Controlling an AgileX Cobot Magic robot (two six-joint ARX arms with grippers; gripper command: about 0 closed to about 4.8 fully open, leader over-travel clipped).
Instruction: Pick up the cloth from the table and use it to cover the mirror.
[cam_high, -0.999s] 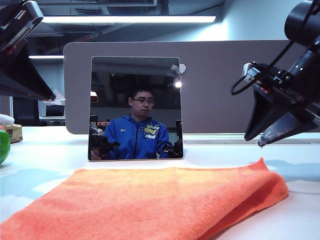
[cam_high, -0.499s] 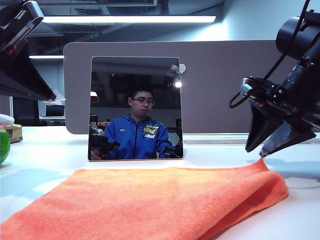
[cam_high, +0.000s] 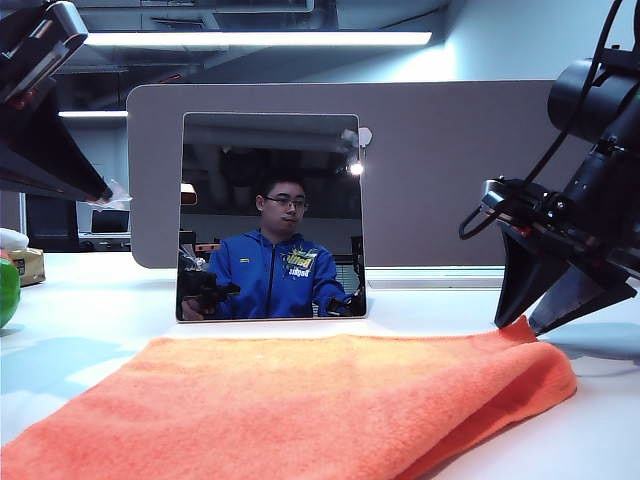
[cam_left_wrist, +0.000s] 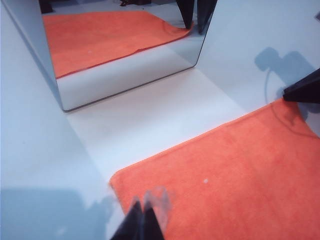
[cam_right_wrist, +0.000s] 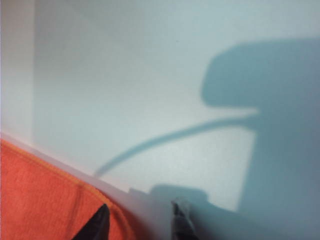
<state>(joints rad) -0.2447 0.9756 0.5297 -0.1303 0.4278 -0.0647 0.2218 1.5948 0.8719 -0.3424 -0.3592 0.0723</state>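
Black fingers of the right gripper (cam_high: 535, 325) stood spread at the far right corner of the cloth (cam_high: 320, 405), one tip over the orange pile and the other over bare tabletop (cam_high: 80, 330), straddling the hem; in the right wrist view (cam_right_wrist: 140, 225) the same gap showed across the edge, nothing pinched yet, and contact with the fabric could not be confirmed. Left gripper (cam_left_wrist: 145, 222) hung above the cloth's opposite far corner, fingers pressed together and holding nothing. The cloth lay flat on the tabletop, spread wide in front of the mirror (cam_high: 272, 215) and just apart from its base, apparently folded double along the right side. Judged handling: light, limp, fuzzy microfibre, no stiffness, so it would sag and drape from any hold, and the pile should give good grip. Best hold judged to be the two far corners, one per gripper, pinching through both layers if folded, so the sheet hangs wide. The mirror stood upright, thin and frameless; judged tippable and fragile, so the draped cloth should settle over its top edge without dragging.
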